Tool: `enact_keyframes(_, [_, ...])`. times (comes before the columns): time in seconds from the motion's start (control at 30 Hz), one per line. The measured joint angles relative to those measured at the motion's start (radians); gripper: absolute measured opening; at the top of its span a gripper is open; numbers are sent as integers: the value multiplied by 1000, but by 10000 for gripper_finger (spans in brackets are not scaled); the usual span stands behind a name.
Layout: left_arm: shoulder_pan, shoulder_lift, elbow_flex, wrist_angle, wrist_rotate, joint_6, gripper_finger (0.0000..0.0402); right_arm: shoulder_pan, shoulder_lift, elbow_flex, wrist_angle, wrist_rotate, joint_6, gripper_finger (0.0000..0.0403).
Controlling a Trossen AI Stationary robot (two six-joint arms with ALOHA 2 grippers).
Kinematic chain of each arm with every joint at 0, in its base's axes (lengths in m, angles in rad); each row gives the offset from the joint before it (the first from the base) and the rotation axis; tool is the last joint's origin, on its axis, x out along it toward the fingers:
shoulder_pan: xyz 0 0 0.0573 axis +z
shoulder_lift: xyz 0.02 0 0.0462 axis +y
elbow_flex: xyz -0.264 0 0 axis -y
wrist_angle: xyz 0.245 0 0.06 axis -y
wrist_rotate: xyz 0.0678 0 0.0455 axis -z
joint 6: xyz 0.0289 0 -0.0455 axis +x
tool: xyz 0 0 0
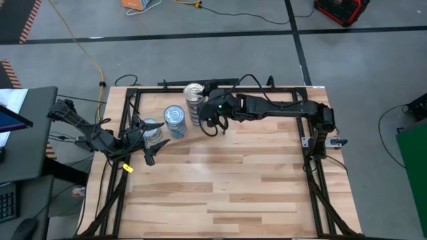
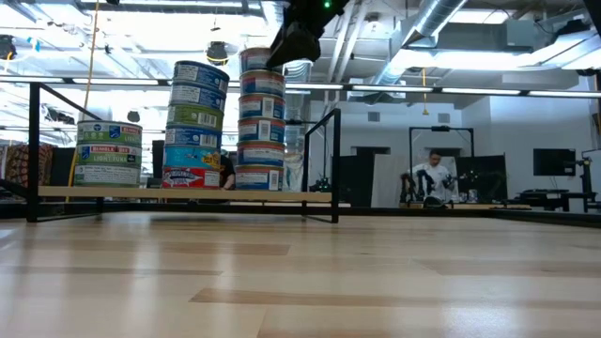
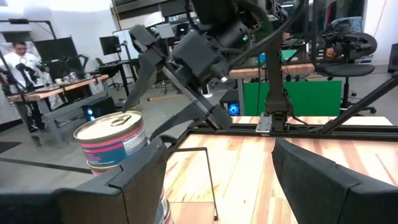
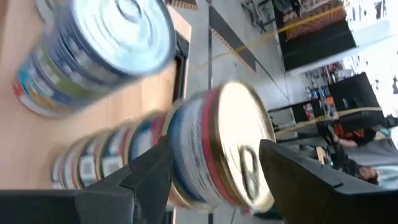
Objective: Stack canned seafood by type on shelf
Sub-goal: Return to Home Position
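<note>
The canned seafood (image 2: 195, 127) stands in three stacks on the shelf (image 2: 291, 195), with the right gripper (image 1: 212, 125) hanging just above the tallest stack (image 2: 261, 122), fingers spread apart, and the left gripper (image 1: 149, 142) waiting near the shortest stack (image 2: 108, 153), fingers also apart.

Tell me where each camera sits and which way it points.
High view: overhead, straight down on the table; left gripper and right gripper show.
Low view: tabletop height, level toward the can stacks on the shelf; right gripper at top.
Left wrist view: on the left arm, past its own fingers toward the right gripper.
Right wrist view: on the right arm, past its own fingers at the tallest stack.
Shared: the low view shows that stack too.
</note>
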Motion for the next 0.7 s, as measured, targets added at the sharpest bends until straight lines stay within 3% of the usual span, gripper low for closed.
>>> enact_keyframes(0.3, [-2, 0, 0, -9, 19, -2, 279, 55, -28, -1, -25, 9, 22, 276])
enact_keyframes(0.4, [-25, -9, 0, -8, 42, 26, 279, 68, -82, -1, -94, -28, 117, 276])
enact_keyframes(0.57, [-85, -48, 0, -11, 51, 73, 279, 39, -204, -54, -218, -198, 359, 276])
enact_keyframes(0.7, [-112, -56, 0, -15, 56, 157, 279, 36, -290, -182, -210, -203, 476, 276])
